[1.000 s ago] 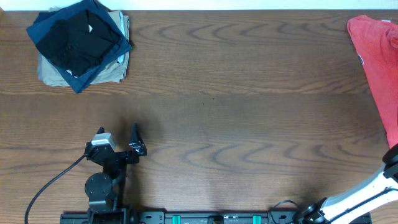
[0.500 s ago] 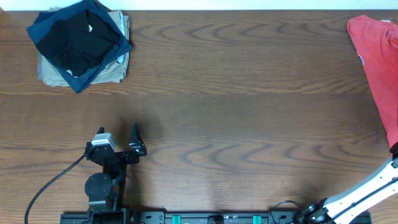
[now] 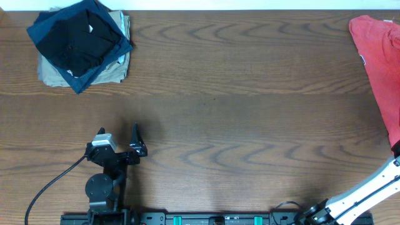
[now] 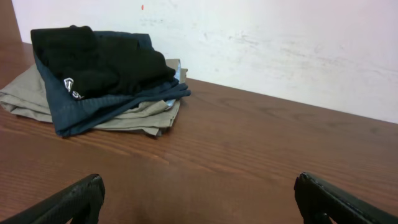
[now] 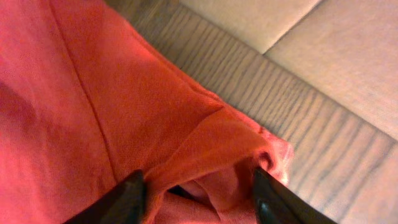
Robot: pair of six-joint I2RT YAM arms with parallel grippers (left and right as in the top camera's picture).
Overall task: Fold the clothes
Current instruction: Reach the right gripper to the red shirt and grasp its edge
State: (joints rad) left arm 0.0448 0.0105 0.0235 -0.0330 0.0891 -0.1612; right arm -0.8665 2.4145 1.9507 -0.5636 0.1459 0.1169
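The left gripper's jaws stand wide open with nothing between them. Its two dark fingers show at the bottom corners of the left wrist view, over bare wood. The right gripper's jaws are drawn part way together on a bunched ridge of the coral-red T-shirt. The cloth fills the gap and touches the inner face of each finger.

In the right wrist view, a seam runs across the shirt's flat part beyond that ridge. The cloth ends at a strip of the table, and pale floor panels lie past the table's edge.

From overhead, the left arm sits at the near edge of the table, left of centre, with a black cable looping off its gripper end. The right arm slants out of the near right corner, and its gripper is out of frame there. The shirt lies along the right edge of the table and runs off the frame, reaching up to the far right corner. A small white neck label shows at its left hem.

A folded pile rests in the far left corner, well apart from the shirt. It has a black garment on top, a navy garment under it and a khaki-beige garment at the bottom. A white wall rises behind the pile.
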